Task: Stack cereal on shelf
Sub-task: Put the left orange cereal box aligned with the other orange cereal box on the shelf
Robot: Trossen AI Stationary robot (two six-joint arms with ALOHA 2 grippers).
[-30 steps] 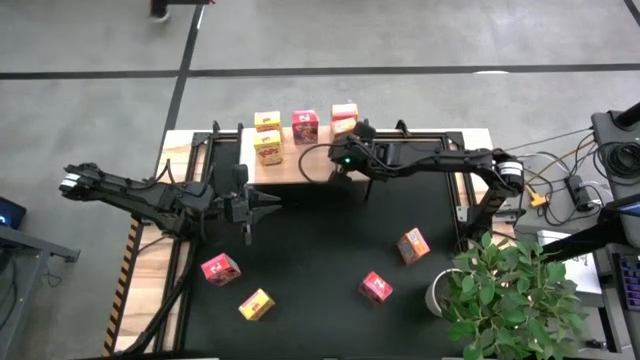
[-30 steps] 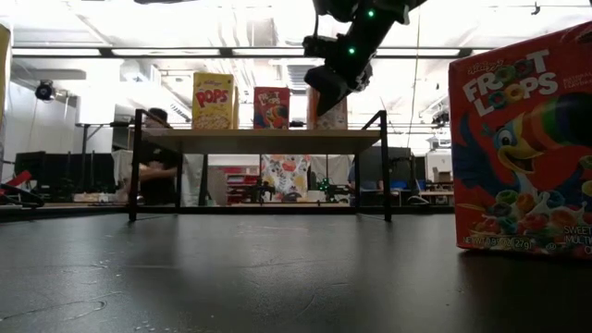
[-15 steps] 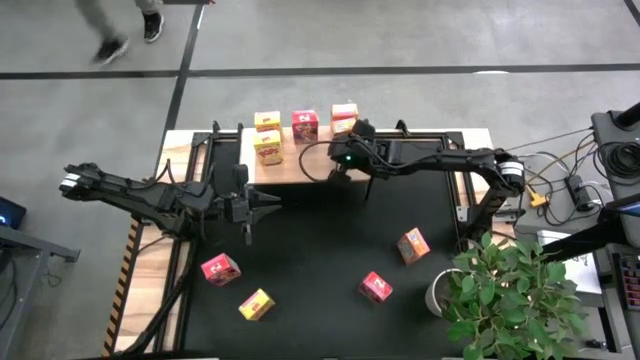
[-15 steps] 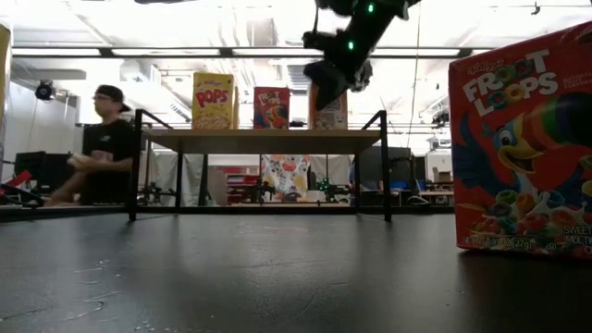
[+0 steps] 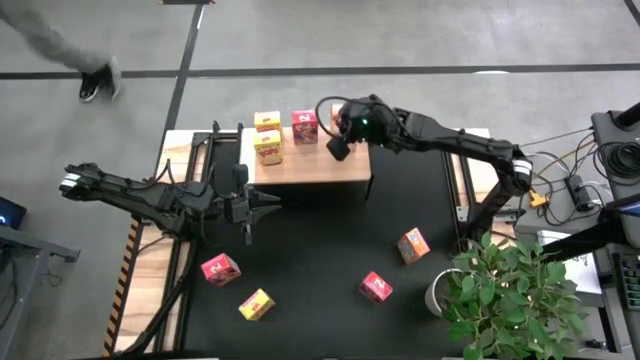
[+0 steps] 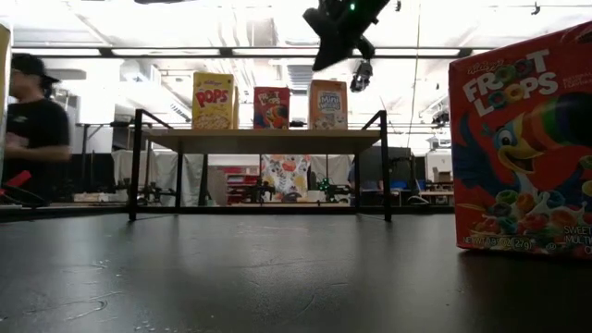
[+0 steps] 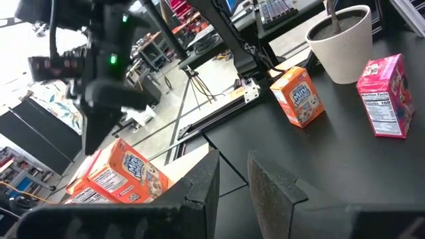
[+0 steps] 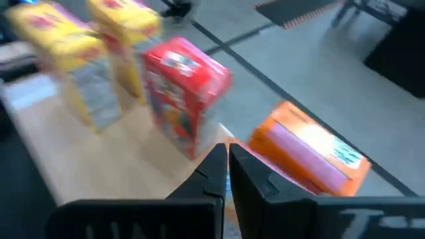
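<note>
Behind desk, person (image 6: 28, 120) walked past. Your right gripper (image 5: 340, 148) hung over shelf (image 5: 310, 165), jaws closed, empty, orange box (image 8: 309, 154) just beyond. Left jaws narrow, empty.

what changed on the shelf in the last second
The right gripper lifted up and away from the orange cereal box, jaws shut and empty, leaving the box upright on the shelf. The left gripper and the other boxes did not move.
</note>
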